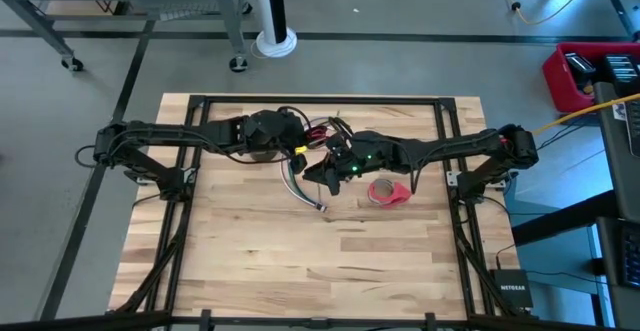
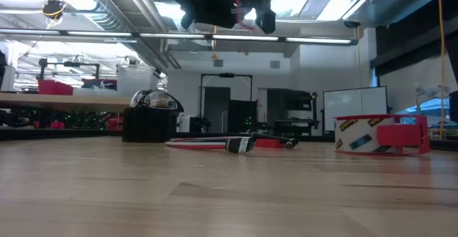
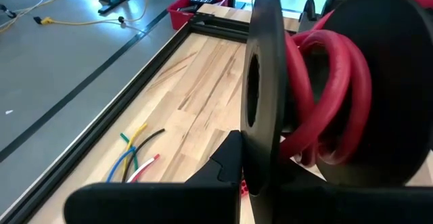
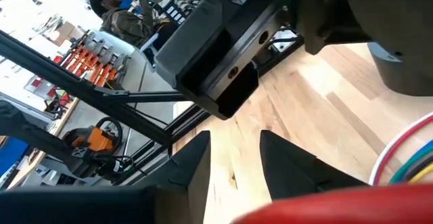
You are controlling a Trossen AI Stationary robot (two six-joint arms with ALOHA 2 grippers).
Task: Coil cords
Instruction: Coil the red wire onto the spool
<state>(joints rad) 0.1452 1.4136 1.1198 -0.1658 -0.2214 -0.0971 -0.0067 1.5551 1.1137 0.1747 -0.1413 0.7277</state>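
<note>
A black-and-red coil (image 3: 325,95), red cord wound between black discs (image 3: 264,95), hangs above the table's middle, with my left gripper (image 1: 290,141) shut on it. My right gripper (image 4: 233,139) hovers just right of it, also in the high view (image 1: 322,171), open with nothing between its fingers. Below both, the long bundle of coloured wires (image 1: 303,186) lies on the table (image 2: 236,144), its plug end (image 1: 320,208) toward the near edge. Its loose coloured tips (image 3: 135,160) rest on the wood. My left gripper holds the black-and-red coil from the table's left, fingers slanting a little downward. One finger (image 3: 226,160) shows beside the lower rim of the nearer black disc (image 3: 260,173); the disc hides the other finger and the place of contact. The coil is lifted clear of the table.
A red tape roll (image 1: 388,193) lies flat on the table right of the bundle, seen too in the low view (image 2: 379,135). A black frame (image 1: 320,101) runs round the tabletop. Bare wood (image 1: 300,271) lies toward the near edge.
</note>
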